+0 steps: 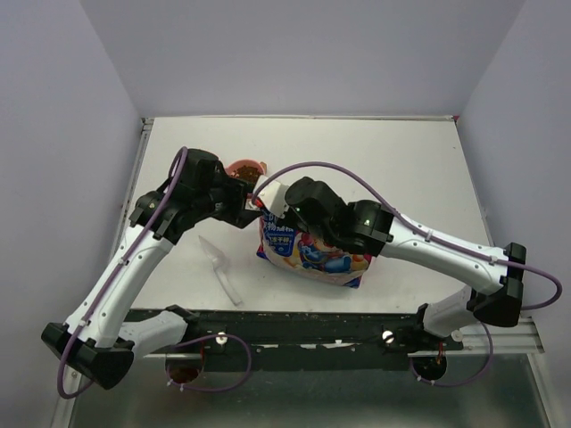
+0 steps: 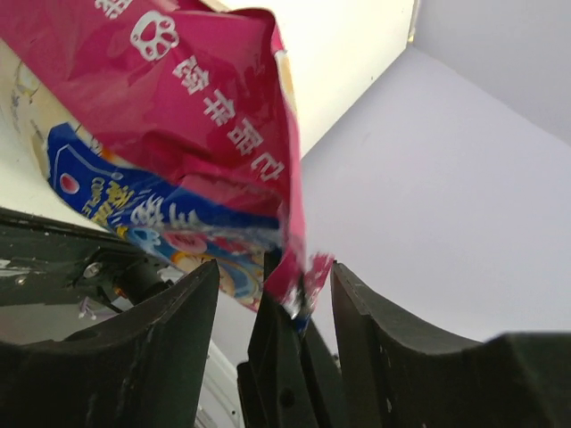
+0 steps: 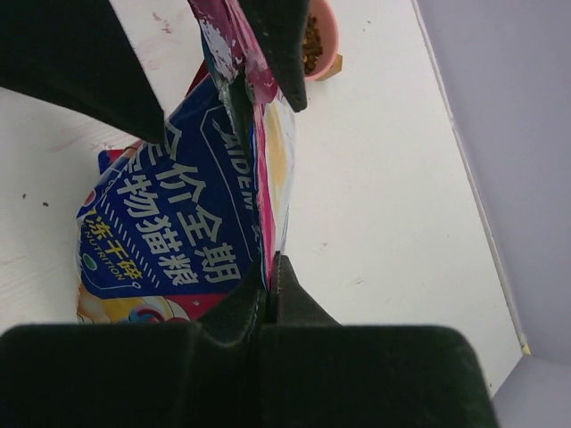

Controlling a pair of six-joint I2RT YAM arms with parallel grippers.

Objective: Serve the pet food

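One glossy pink-and-blue printed bag (image 1: 308, 254) is pinched by one of two pincers: the left gripper (image 2: 299, 308) is closing on an upper corner, the right gripper (image 3: 266, 276) clamps its edge. One pink bowl (image 3: 323, 45) just beyond the right fingers holds the dark brown kibble (image 3: 313, 43). One clear plastic scoop (image 1: 219, 266) lies below the left gripper.

White table (image 1: 401, 169): scoop (image 1: 221, 265), bowl (image 1: 244, 168), perhaps bag (image 1: 312, 254)

A lab test cell: a bare white table (image 1: 401, 178) boxed in by plain grey walls (image 1: 53, 134), with two robot arms bolted to a black rail (image 1: 303, 325) at its near edge.
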